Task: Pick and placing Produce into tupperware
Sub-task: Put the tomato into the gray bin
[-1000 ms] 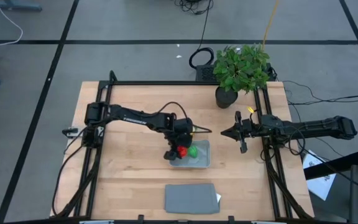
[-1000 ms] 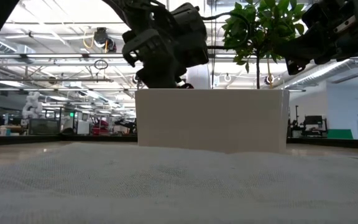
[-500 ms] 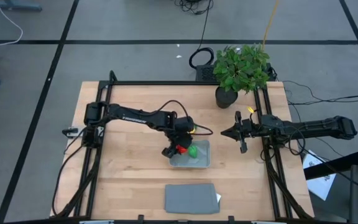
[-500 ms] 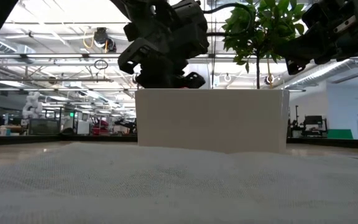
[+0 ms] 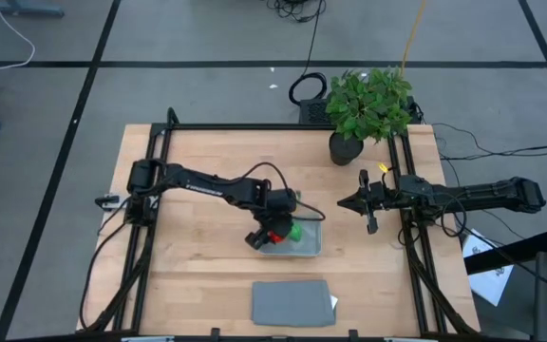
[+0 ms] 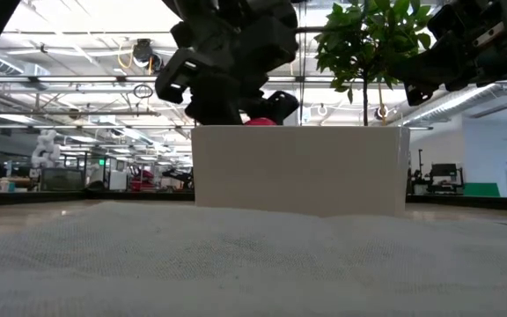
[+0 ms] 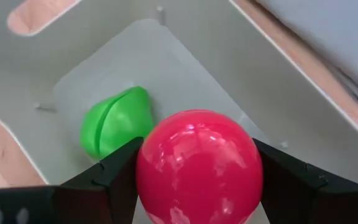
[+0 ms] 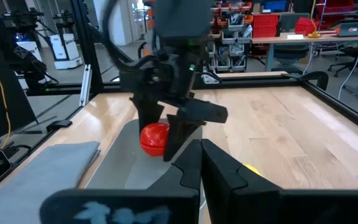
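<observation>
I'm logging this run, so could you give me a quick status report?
Left gripper shut on red piece over tupperware. Green piece inside. Right gripper idle beside plant. Nothing obstructing.

produce: 3 — red piece (image 7: pixel 197 168) | green piece (image 7: pixel 114 121) | yellow piece (image 5: pixel 385 169) | tupperware (image 5: pixel 307 249): 1 | cloth (image 5: pixel 291 303): 1

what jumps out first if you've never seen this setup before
The red ball stands out first, pinched in the left gripper over the tupperware at the table's middle. A green piece already lies inside the tupperware. At the table's far right corner stands a leafy plant, with the right gripper waiting just in front of it and a grey cloth lying at the near edge.
</observation>
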Available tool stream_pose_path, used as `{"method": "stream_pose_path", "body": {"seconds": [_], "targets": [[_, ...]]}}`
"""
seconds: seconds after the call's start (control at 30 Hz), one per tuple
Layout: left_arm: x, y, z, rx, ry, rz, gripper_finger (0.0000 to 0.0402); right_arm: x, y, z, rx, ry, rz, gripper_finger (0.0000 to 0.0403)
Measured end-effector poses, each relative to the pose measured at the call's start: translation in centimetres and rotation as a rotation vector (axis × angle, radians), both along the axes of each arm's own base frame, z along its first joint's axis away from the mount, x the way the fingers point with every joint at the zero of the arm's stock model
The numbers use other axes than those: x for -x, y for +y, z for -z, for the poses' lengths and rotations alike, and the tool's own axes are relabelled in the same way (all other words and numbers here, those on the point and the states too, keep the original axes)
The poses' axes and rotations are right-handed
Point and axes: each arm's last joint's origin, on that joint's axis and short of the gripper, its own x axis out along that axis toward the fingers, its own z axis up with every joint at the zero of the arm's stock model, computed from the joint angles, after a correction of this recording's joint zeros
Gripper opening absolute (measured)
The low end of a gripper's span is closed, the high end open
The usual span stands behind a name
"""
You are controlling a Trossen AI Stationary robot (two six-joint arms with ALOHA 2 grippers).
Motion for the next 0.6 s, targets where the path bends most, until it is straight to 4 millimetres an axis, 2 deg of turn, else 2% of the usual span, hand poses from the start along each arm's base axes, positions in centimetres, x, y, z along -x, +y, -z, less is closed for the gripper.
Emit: {"method": "stream_pose_path", "body": {"seconds": [0.17,0.6], "targets": [[-0.2,-0.4,0.2,-0.048,-0.015,0.02,0.0257,0.0,0.0,0.0,0.0,0.0,0.0,0.0],[-0.7,0.3,1.9,-0.038,0.016,0.009,0.0257,0.0,0.0,0.0,0.0,0.003,0.0,0.0]]}}
